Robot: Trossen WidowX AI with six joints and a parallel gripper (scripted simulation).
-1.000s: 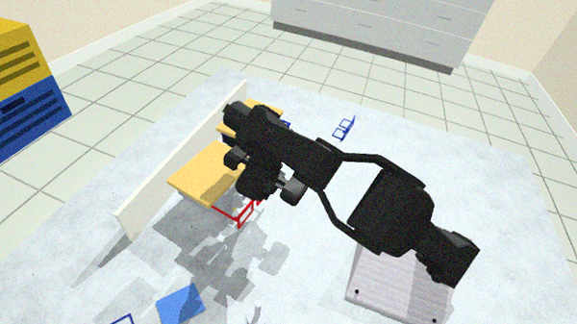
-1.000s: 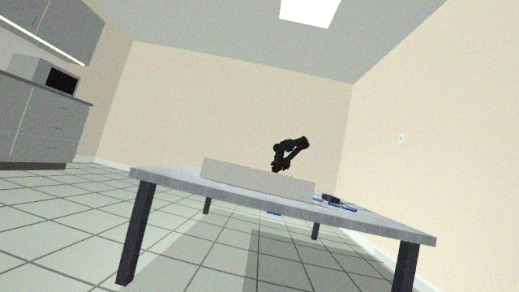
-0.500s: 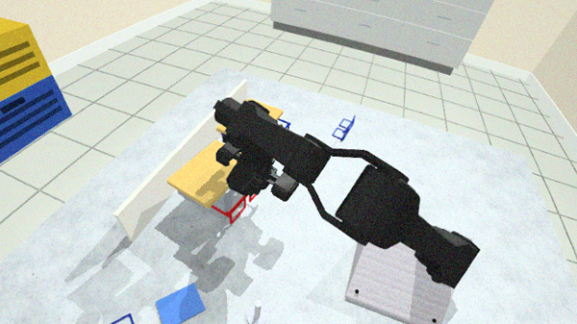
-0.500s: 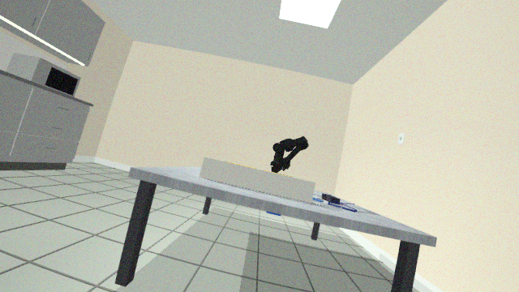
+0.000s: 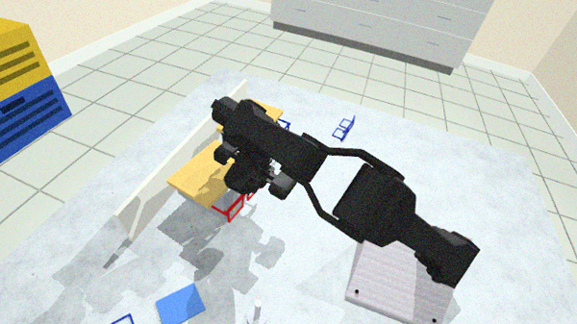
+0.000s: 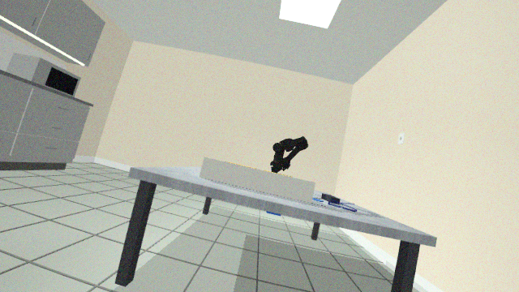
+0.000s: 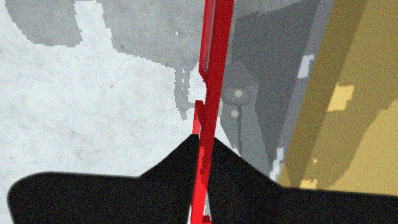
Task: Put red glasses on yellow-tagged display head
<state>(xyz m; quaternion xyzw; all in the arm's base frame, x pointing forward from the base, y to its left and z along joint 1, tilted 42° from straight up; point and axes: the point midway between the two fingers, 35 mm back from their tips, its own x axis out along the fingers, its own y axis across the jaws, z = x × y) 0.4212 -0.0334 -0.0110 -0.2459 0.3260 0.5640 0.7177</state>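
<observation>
The pale table (image 5: 486, 174) (image 6: 182, 184) bears everything. Over it the black arm (image 5: 278, 138) (image 6: 289, 143) reaches out from its base, its forearm sloping down to the gripper (image 7: 204, 137). A cream panel (image 5: 173, 161) (image 6: 255, 178) stands upright behind a yellow-topped block (image 5: 202, 172) (image 7: 370, 120). The gripper's fingers pinch the red glasses (image 5: 235, 208) (image 7: 216, 65), which are beside that block in the top view.

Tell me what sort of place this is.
Probably a kitchen or break room: grey cabinets line a wall, a microwave-like box sits on the counter, and the floor is tiled.
</observation>
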